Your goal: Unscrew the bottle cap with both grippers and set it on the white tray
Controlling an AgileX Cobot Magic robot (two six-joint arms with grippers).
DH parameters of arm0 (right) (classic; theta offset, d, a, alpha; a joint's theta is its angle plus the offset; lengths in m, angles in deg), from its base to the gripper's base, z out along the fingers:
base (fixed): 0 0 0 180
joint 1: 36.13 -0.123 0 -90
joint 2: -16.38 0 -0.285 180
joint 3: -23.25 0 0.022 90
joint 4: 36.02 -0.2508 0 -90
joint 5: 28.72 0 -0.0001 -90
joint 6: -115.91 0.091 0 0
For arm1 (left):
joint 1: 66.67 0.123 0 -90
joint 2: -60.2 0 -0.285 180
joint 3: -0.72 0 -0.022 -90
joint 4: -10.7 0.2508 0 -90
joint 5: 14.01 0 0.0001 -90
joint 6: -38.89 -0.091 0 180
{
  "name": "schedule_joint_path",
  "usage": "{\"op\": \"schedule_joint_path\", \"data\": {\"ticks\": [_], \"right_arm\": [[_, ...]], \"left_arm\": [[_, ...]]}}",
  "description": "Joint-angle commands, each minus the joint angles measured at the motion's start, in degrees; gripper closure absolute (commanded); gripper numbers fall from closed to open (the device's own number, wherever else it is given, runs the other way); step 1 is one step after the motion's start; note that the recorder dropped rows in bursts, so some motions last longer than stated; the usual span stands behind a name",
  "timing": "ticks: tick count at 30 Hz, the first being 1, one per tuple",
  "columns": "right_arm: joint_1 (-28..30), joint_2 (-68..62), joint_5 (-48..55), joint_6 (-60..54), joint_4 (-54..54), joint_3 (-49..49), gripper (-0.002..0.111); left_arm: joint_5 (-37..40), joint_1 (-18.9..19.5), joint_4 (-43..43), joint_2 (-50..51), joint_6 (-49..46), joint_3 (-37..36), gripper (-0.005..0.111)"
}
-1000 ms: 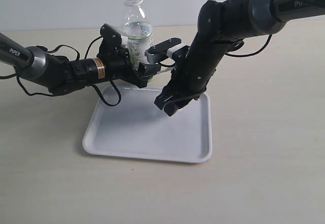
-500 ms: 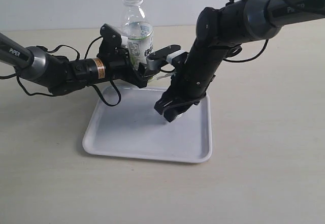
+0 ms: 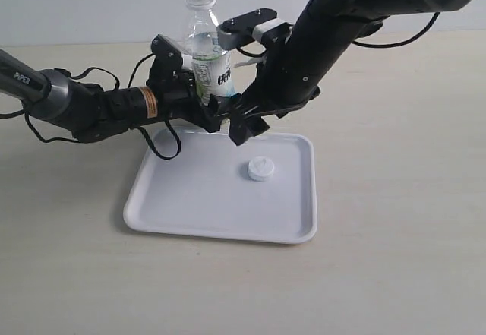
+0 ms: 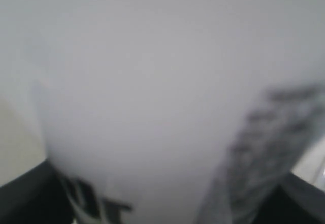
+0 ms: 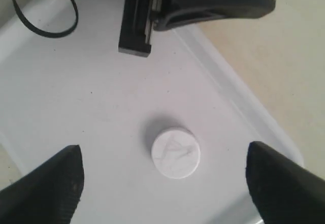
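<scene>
The bottle cap (image 3: 260, 169) lies flat and alone on the white tray (image 3: 182, 198), right of the tray's middle. In the right wrist view the bottle cap (image 5: 175, 152) sits on the white tray (image 5: 96, 107) below my right gripper (image 5: 167, 183), which is open, with its fingertips (image 5: 56, 183) wide apart and clear of the cap. My right gripper (image 3: 244, 126) hangs above the tray's far edge. The uncapped bottle (image 3: 205, 50) stands upright behind the tray, and my left gripper (image 3: 201, 98) is open around its labelled body. The blurred bottle (image 4: 152, 82) fills the left wrist view.
The beige table (image 3: 395, 221) surrounds the tray. The left arm (image 3: 83, 107) lies low across the table's left side with black cables looping by the tray's far left corner. The right arm (image 3: 342, 16) reaches down from the upper right.
My right gripper has opened and let go of the cap, which now lies on the tray. The gripper has risen and drawn back toward the bottle. The left arm has not moved.
</scene>
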Motion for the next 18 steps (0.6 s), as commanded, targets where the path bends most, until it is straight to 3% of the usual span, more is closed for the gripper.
{"op": "schedule_joint_path", "data": {"ticks": [1, 9, 18], "right_arm": [[0.0, 3.0, 0.5, 0.1, 0.2, 0.0, 0.027], [0.0, 6.9, 2.6, 0.1, 0.2, 0.0, 0.027], [0.0, 13.2, 3.8, 0.1, 0.2, 0.0, 0.029]], "left_arm": [[-2.7, -0.1, 0.0, -0.5, -0.5, 0.0, 0.004], [-2.4, 0.8, 5.4, -0.8, 3.6, -0.1, 0.002], [-1.7, 6.1, 28.0, -5.7, 26.0, -0.1, 0.004]]}}
